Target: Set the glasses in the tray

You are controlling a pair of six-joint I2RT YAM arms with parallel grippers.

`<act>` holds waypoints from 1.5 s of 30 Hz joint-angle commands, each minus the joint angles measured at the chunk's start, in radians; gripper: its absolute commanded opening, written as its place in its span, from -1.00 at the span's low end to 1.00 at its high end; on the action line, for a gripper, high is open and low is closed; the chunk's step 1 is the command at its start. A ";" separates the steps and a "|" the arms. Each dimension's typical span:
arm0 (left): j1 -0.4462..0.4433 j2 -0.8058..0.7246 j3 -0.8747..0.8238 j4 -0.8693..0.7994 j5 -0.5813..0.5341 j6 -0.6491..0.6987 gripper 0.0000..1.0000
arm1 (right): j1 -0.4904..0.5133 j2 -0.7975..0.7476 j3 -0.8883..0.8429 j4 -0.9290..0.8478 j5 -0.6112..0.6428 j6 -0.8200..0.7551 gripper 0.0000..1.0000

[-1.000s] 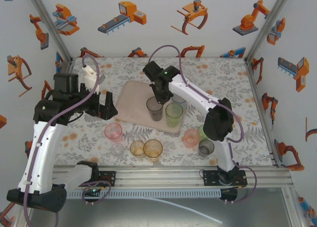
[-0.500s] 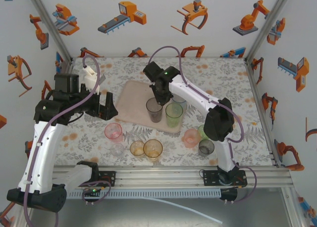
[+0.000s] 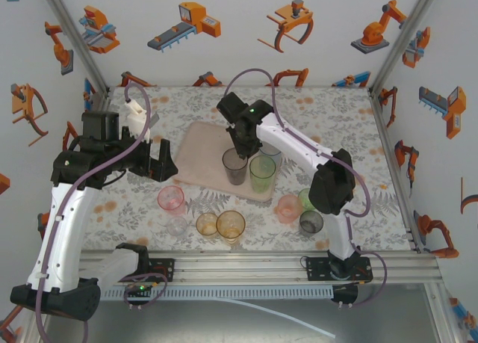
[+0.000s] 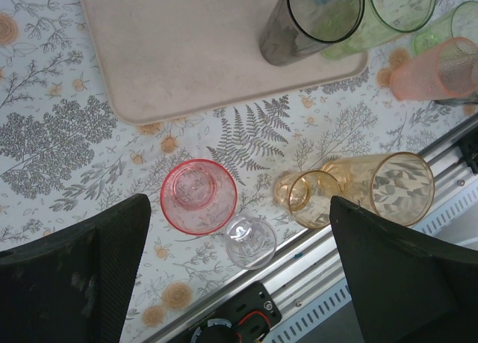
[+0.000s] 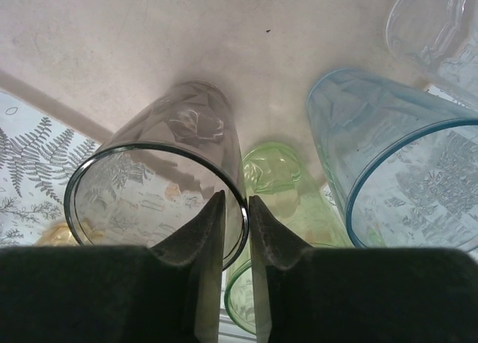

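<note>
The pale pink tray (image 3: 196,147) lies at the table's middle. On its near right part stand a smoky grey glass (image 3: 234,167), a green glass (image 3: 262,174) and a blue glass (image 5: 388,156). My right gripper (image 3: 239,150) hovers at the grey glass (image 5: 160,167). Its jaws straddle the rim, slightly open, with a thin gap on the inside. My left gripper (image 3: 160,164) hangs wide open left of the tray, above a pink glass (image 4: 199,196) and a small clear glass (image 4: 250,241). It holds nothing.
On the cloth near the front rail stand two amber glasses (image 3: 207,224) (image 3: 231,226). To the right are a peach glass (image 3: 288,208), a green one (image 3: 306,199) and a dark grey one (image 3: 311,223). The tray's left half (image 4: 187,51) is bare.
My right gripper's jaws have parted a little from the grey glass's rim, and the glass stands on the tray. The left arm has stayed still.
</note>
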 commanded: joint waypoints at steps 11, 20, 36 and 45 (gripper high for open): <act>0.007 -0.019 0.000 -0.008 0.018 -0.004 0.94 | -0.019 -0.011 0.188 -0.111 0.046 -0.040 -0.41; 0.006 -0.002 0.033 -0.008 0.018 0.012 0.94 | -0.006 -0.105 0.294 -0.270 0.070 0.015 -0.40; 0.006 0.038 0.046 -0.016 0.037 0.033 0.94 | 0.345 -0.581 -0.440 -0.073 -0.025 0.289 -0.34; 0.006 0.043 0.052 -0.020 0.032 0.022 0.94 | 0.409 -0.579 -0.542 0.058 -0.025 0.344 -0.31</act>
